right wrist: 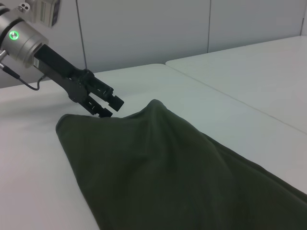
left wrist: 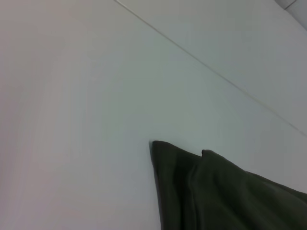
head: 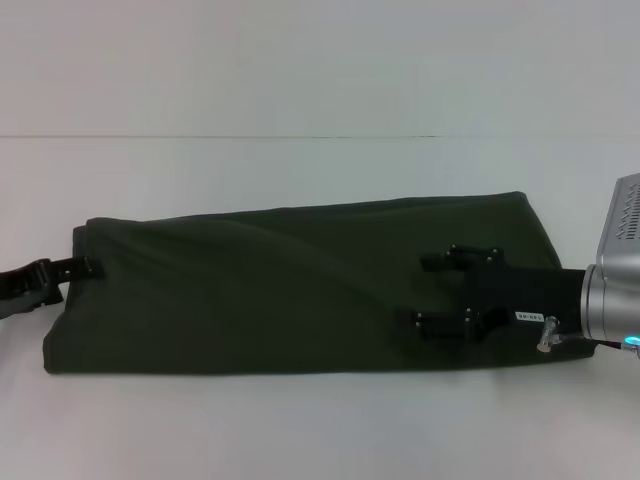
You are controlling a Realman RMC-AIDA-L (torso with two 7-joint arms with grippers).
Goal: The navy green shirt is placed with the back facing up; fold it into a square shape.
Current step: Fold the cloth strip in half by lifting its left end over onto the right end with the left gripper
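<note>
The navy green shirt point(head: 290, 290) is laid as a long folded band across the white surface point(head: 300, 80). Its left edge is close to the open left gripper point(head: 88, 268); the right gripper point(head: 440, 290) is spread over its right end. Soft, limp fabric is judged best taken at the end corners.

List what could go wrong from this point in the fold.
1. The left end effector sits right at the left edge of the navy green shirt; with so little fabric in reach, the edge could slip away on a pull.
2. The right end effector is spread open over the shirt's right part, gripping nothing, so that side may drag or bunch.
3. The fabric already shows diagonal wrinkles and a raised ridge, so the next fold may come out skewed, not square.
</note>
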